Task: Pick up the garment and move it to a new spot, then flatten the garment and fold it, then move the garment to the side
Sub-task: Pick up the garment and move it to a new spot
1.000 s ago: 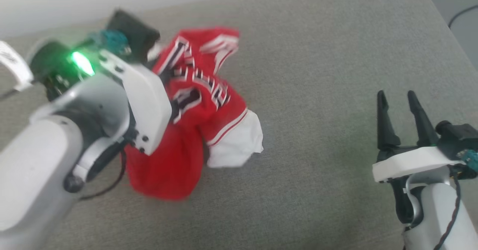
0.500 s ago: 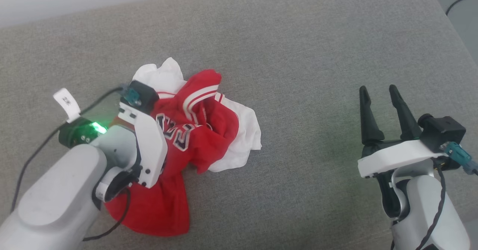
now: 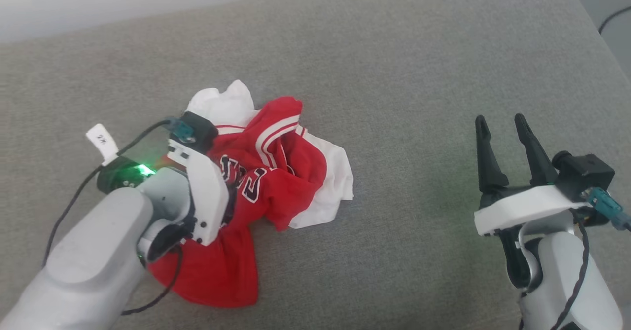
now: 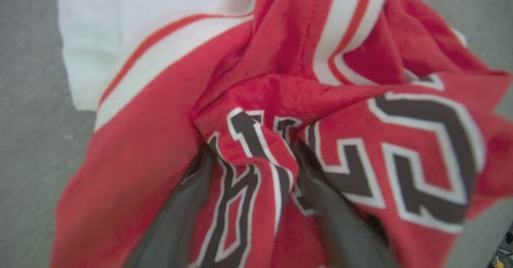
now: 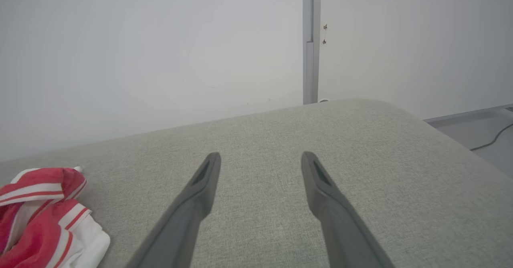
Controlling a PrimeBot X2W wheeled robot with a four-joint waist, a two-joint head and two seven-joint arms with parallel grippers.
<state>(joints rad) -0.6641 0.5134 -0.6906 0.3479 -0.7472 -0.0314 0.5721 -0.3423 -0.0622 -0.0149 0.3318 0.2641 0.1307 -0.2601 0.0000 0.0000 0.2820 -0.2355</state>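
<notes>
The garment (image 3: 286, 177) is a red jersey with white sleeves and black white-outlined lettering, lying crumpled on the grey cushion (image 3: 394, 73) left of centre. My left arm's wrist (image 3: 202, 197) sits on top of its left part, and the fingers are hidden beneath it in the head view. In the left wrist view my left gripper (image 4: 250, 152) stands open, its two dark fingers (image 4: 192, 188) spread either side of a raised fold of the garment (image 4: 152, 131). My right gripper (image 3: 499, 119) hovers open and empty far to the right, also open (image 5: 260, 156) in its own view, where the garment (image 5: 36, 220) lies at the lower left.
The cushion's rounded right edge (image 3: 591, 49) drops to a floor with a black cable (image 3: 613, 19). A white wall (image 5: 160, 59) runs behind the cushion's far edge. A black cable (image 3: 74, 197) loops from my left wrist.
The garment, held up a second ago by my shut left gripper, has come down into a heap on the cushion. The left jaws have since opened. The head camera shifted; the right arm moved slightly.
</notes>
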